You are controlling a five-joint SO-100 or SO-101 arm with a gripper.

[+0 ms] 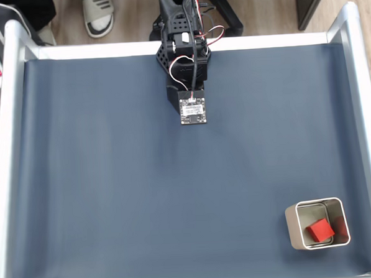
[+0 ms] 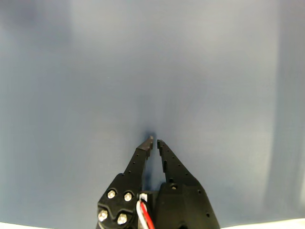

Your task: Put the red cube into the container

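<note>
From my wrist view the gripper (image 2: pixel 155 140) has its fingers drawn nearly together, tips almost meeting with just a sliver between them and nothing held. Right ahead of the fingertips I see only bare blue mat (image 2: pixel 152 62).

In the fixed view the arm (image 1: pixel 184 58) sits folded at the top middle edge of the table, its camera board over the mat. Far from the fingers, toward the lower right corner of that view, stands the container (image 1: pixel 295 228), and the red cube (image 1: pixel 319 230) lies inside it, tilted against the inner wall. I judge the task done.

What could go wrong from here: if I sweep the arm out toward that corner, I could clip the tin and tip it, spilling the cube. Dragging the fingertips low could also snag or wrinkle the mat.

The raised white rim (image 1: pixel 358 105) runs close beside the container, so that corner is tight. Everywhere else between the fingers and the tin is open.
</note>
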